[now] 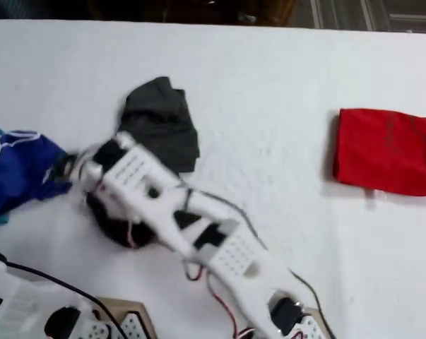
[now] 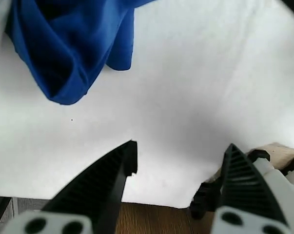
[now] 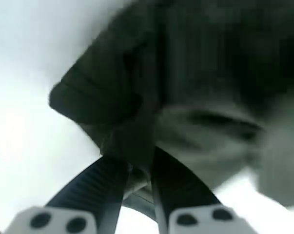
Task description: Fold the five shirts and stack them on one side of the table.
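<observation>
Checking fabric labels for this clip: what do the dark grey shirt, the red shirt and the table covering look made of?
The dark grey shirt: soft matte knit, probably cotton jersey; it bunches in limp folds.
The red shirt: similar matte cloth, folded flat with soft edges.
The table covering: white, matte, faintly pebbled; cloth or foam, unclear.

- My right arm [image 1: 198, 226] stretches low and diagonally over the worktop [image 1: 269, 85], its end effector [image 3: 137, 163] clamped on a fold of the dark shirt [image 3: 200, 68].
- My left end effector [image 2: 182, 146] hangs above the worktop, jaws spread wide.
</observation>
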